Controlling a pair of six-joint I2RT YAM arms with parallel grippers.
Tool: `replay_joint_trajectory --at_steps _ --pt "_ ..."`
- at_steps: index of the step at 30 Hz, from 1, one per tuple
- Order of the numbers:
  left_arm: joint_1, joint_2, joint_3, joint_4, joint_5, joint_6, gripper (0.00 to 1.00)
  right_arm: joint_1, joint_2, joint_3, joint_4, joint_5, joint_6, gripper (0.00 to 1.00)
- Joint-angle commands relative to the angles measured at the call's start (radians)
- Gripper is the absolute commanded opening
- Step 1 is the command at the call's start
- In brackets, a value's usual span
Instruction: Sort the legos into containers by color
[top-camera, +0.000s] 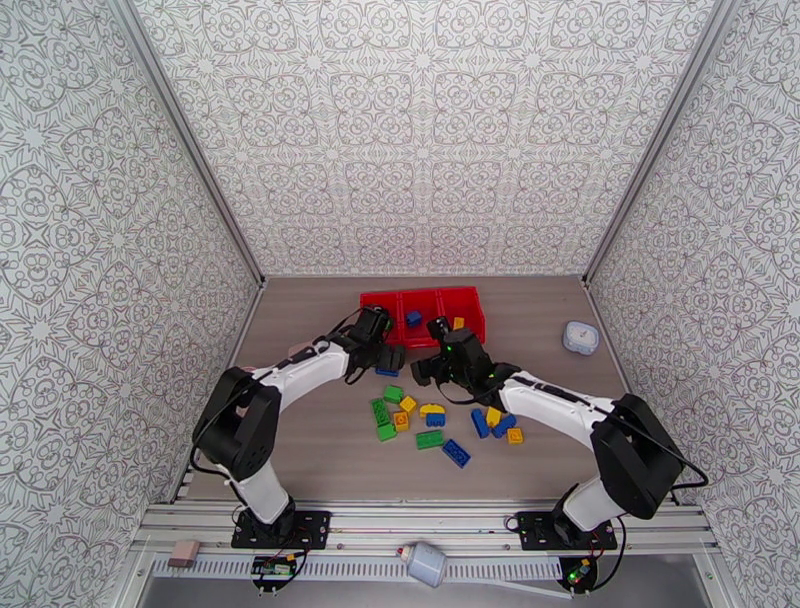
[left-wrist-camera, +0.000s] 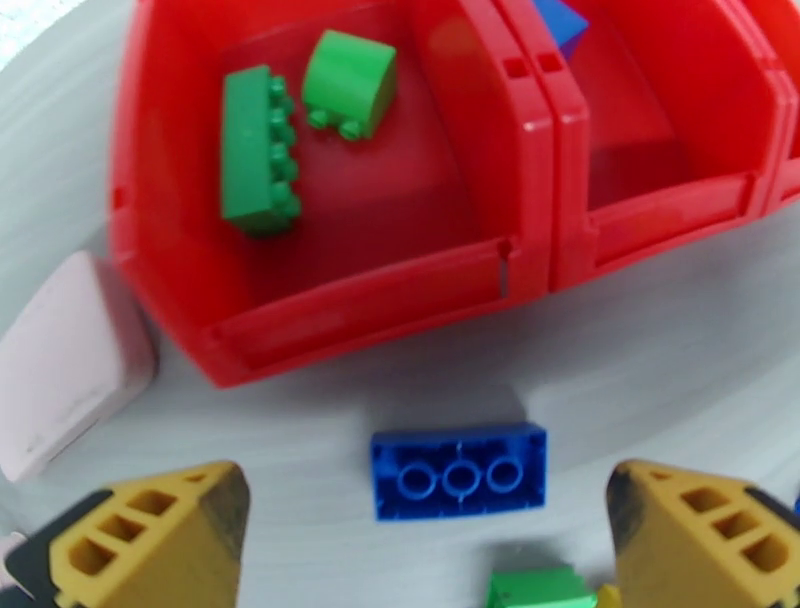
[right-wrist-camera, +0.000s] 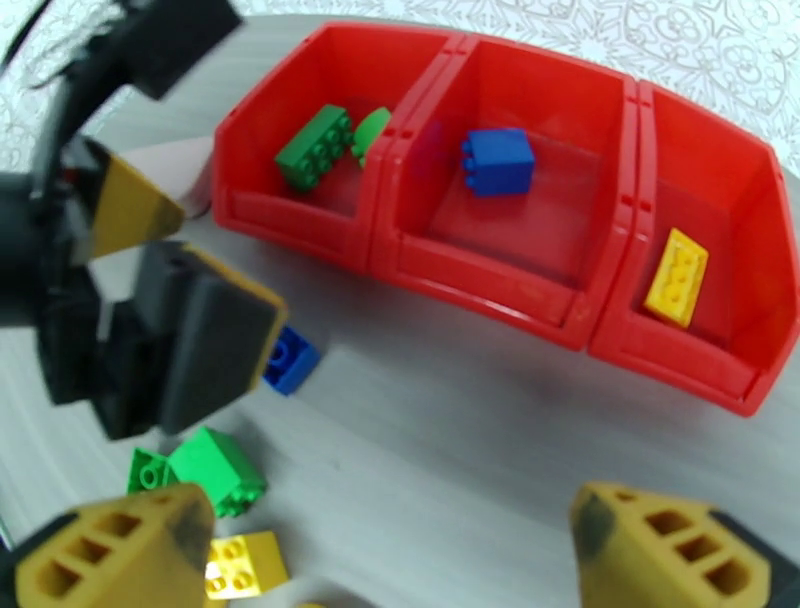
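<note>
left wrist: blue lego before containers, long axis across spread left gripper gap; right gripper spread too.

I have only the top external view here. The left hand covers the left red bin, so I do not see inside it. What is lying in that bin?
Observer: A long green brick and a short rounded green piece lie in the left bin.
Operator: And the blue brick at the left hand, how does it lie?
Observer: Studs down, hollow side up, between the open fingers and touching neither.
Operator: What is the yellow spot in the right bin?
Observer: A yellow brick, the one piece that shows there.
</note>
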Motion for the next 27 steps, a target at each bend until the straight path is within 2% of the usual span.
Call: replay_joint_trajectory --at_steps 1,13,21,27 --pt "-0.002 0.060 0.065 -0.092 0.024 -0.023 0.96 -0.005 -0.052 -0.038 0.000 -0.015 -0.004 0.98" --pt "-0.010 0.192 0.118 -0.123 0.057 -0.068 0.90 -0.005 -0.083 -0.064 -0.006 0.002 -0.012 0.99" --pt "-0.013 0.189 0.122 -0.135 0.047 -0.075 0.70 -0.005 -0.087 -0.062 -0.003 0.005 -0.013 0.99" --pt "-0.027 0.117 0.105 -0.129 0.027 -0.077 0.68 -0.005 -0.103 -0.067 0.002 0.005 -0.005 0.99"
